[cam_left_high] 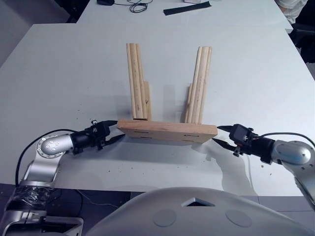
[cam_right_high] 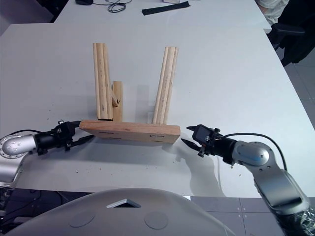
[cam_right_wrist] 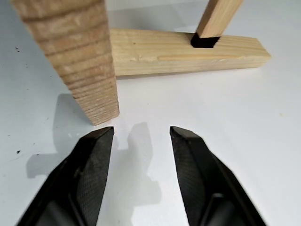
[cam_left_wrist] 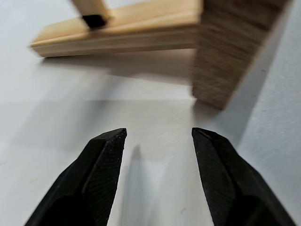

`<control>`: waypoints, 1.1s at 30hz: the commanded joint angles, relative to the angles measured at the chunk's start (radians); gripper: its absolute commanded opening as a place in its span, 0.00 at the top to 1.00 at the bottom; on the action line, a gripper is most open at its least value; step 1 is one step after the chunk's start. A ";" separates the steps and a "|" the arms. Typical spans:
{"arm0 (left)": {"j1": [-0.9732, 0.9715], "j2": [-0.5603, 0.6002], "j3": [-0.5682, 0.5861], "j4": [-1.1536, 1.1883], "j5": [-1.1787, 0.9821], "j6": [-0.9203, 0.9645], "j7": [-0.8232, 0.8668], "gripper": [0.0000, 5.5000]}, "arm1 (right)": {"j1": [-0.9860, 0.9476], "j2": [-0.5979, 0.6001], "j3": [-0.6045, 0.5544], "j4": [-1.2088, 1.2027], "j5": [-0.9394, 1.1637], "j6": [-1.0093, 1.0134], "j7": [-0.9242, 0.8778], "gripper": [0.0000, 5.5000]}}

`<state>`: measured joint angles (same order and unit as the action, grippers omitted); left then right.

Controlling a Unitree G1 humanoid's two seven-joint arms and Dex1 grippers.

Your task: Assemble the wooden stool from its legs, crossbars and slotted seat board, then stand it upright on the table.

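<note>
The wooden stool lies on its side on the white table [cam_left_high: 64, 73]. Its slotted seat board [cam_left_high: 167, 131] stands on edge nearest me, and its left legs [cam_left_high: 136, 81] and right legs [cam_left_high: 202, 83] point away. My left gripper [cam_left_high: 118, 130] is open just off the board's left end, low over the table. My right gripper [cam_left_high: 217, 134] is open just off the board's right end. In the left wrist view the board's end [cam_left_wrist: 230, 47] lies ahead of the fingers [cam_left_wrist: 108, 155]. The right wrist view shows that end [cam_right_wrist: 80, 52] beyond the open gripper [cam_right_wrist: 142, 130].
A black strip [cam_left_high: 187, 8], a dark object [cam_left_high: 105, 2] and cables [cam_left_high: 138, 6] lie at the table's far edge. A dark chair [cam_left_high: 302, 39] stands off the far right corner. The table's front edge runs close under both arms.
</note>
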<state>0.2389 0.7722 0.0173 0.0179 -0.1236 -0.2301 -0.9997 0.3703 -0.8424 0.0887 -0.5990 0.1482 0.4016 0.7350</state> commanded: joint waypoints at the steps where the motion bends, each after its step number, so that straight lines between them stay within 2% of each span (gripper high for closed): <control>1: -0.005 -0.019 -0.044 0.025 0.021 -0.023 0.000 0.53 | 0.018 0.048 0.038 0.021 -0.030 -0.018 -0.033 0.60; 8: 0.007 -0.054 -0.077 -0.031 -0.014 0.007 0.015 0.53 | 0.053 0.083 0.053 -0.019 -0.020 -0.006 -0.041 0.60; 15: 0.093 -0.015 -0.011 -0.231 -0.144 0.142 0.000 0.53 | 0.058 0.078 -0.032 -0.116 0.043 0.045 -0.023 0.60; 20: 0.104 0.008 0.078 -0.384 -0.312 0.340 0.004 0.53 | 0.095 0.090 -0.232 -0.318 0.301 0.191 0.005 0.60; 24: 0.144 0.057 0.201 -0.575 -0.503 0.519 0.012 0.53 | 0.122 0.024 -0.465 -0.422 0.563 0.275 0.062 0.60; 27: 0.182 0.086 0.297 -0.732 -0.657 0.631 0.045 0.53 | 0.082 -0.032 -0.592 -0.427 0.745 0.313 0.059 0.60; 33: 0.095 0.139 0.410 -0.842 -0.957 0.779 0.156 0.53 | 0.031 -0.099 -0.684 -0.439 0.968 0.329 -0.032 0.60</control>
<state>0.4222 0.8627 0.4124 -0.6440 -0.8083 0.4948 -0.8498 0.4720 -0.8831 -0.5823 -0.9260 0.8554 0.7479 0.6919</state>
